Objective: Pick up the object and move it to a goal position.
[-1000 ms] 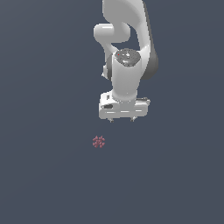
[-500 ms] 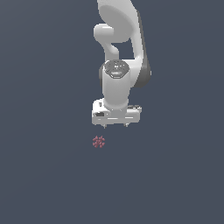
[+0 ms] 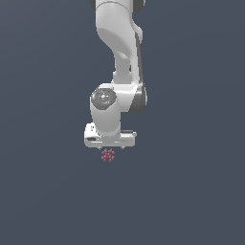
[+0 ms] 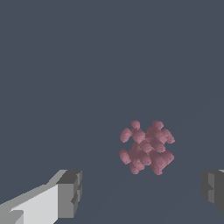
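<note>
The object (image 3: 108, 155) is a small dark red bumpy cluster of tiny balls lying on the flat grey floor. In the exterior view my white gripper (image 3: 110, 146) hangs just above it, its fingers mostly hidden behind the hand. In the wrist view the object (image 4: 146, 147) lies between and ahead of the two grey fingertips (image 4: 70, 193), closer to the other pad (image 4: 213, 189). The jaws stand wide apart and hold nothing.
The white arm (image 3: 118, 52) rises from the gripper toward the top of the exterior view. The grey floor (image 3: 191, 191) spreads flat all around with no other object in sight.
The gripper has moved toward the exterior view's left and down, from beside and above the object to directly over it. The object has not moved.
</note>
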Tool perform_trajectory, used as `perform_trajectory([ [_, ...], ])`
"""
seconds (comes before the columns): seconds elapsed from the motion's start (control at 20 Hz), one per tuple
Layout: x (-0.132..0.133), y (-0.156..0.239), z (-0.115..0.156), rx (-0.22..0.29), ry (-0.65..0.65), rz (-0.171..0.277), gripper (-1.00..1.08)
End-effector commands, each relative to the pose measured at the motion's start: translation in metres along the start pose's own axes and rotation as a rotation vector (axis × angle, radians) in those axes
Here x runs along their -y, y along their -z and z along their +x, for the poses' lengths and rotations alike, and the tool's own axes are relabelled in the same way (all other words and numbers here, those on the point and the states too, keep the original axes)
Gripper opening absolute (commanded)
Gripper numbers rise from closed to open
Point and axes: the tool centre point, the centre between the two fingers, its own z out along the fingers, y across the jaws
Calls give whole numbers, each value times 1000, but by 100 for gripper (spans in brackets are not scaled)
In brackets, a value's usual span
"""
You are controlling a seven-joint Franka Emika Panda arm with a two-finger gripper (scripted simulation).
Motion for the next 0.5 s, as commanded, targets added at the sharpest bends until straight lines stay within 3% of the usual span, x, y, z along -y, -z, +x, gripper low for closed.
perform_trajectory([
  [0.0,-11,-9,3,2,-3,-2,100],
  [0.45,-20,-18,4,6,-7,-4,100],
])
